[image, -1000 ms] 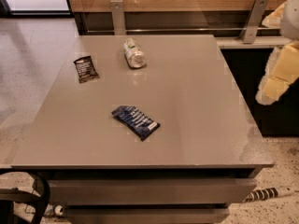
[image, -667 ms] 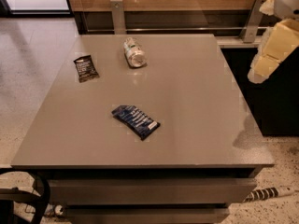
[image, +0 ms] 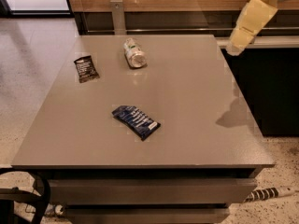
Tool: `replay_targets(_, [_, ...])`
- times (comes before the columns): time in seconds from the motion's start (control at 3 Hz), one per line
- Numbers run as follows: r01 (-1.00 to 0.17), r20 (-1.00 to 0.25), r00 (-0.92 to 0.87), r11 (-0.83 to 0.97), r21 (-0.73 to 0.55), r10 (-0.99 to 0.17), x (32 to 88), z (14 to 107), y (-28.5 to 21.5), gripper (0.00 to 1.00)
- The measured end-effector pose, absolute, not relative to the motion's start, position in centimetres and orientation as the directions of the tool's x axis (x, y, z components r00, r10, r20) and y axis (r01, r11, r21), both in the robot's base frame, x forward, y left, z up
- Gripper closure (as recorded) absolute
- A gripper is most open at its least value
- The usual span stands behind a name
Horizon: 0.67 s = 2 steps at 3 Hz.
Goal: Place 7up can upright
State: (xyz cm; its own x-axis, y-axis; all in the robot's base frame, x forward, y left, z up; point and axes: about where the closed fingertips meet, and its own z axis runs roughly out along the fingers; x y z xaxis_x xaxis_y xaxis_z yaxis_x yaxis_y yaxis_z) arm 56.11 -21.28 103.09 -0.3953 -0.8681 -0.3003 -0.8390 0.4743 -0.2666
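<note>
The 7up can point(image: 134, 53) lies on its side at the back of the grey table point(image: 196, 106), left of centre, with one shiny metal end facing me. My gripper point(image: 235, 46) hangs in the air at the upper right, over the table's back right corner. It is well to the right of the can and apart from it. It holds nothing that I can see.
A flat black packet point(image: 86, 68) lies left of the can. A flat blue wrapper point(image: 136, 122) lies near the table's middle front. A wooden counter with a metal post point(image: 117, 15) runs behind the table. A dark cabinet point(image: 275, 87) stands to the right.
My gripper has moved up and to the left, from beside the table's right edge to above its back right corner. The can and both wrappers have not moved.
</note>
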Motion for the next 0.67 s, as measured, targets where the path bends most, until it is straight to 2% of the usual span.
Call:
replay_targets(0.33, [-0.812, -0.304, -0.444, 0.522, -0.260, -0.843, 59.3, 103.0, -19.5, 0.00])
replay_targets(0.67, [-0.733, -0.373, -0.554, 0.649, -0.204, -0.744, 63.2, 102.1, -16.2, 0.00])
